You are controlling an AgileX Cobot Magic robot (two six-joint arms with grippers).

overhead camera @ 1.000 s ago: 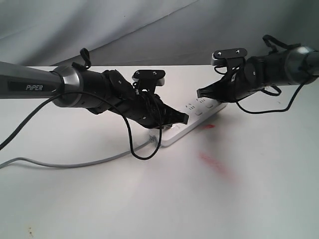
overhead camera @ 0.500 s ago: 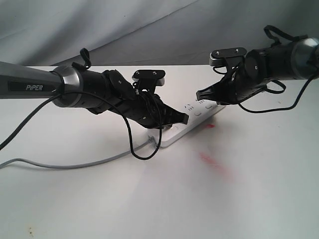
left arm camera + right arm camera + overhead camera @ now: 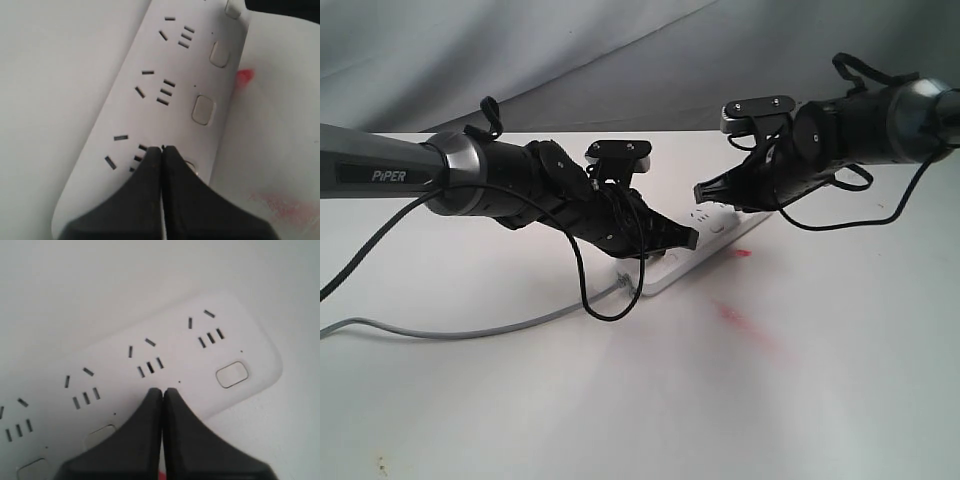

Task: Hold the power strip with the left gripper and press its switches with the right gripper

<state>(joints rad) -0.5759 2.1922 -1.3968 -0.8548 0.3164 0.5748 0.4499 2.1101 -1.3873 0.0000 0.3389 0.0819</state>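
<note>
The long white power strip lies slantwise on the white table, its grey cord trailing off to the left. My left gripper is shut, its tips down on the strip's near end. In the left wrist view the left gripper rests by a socket group and partly hides one switch, with three white switches showing beyond. My right gripper is shut above the strip's far half. In the right wrist view the right gripper sits over the button row of the power strip, between two switches.
Red smears mark the table to the right of the strip, and a red spot lies beside its edge. A grey cloth backdrop hangs behind the table. Black cables loop under the left arm.
My right gripper has moved left along the strip, toward the left gripper. The left arm and the strip have stayed where they were.
</note>
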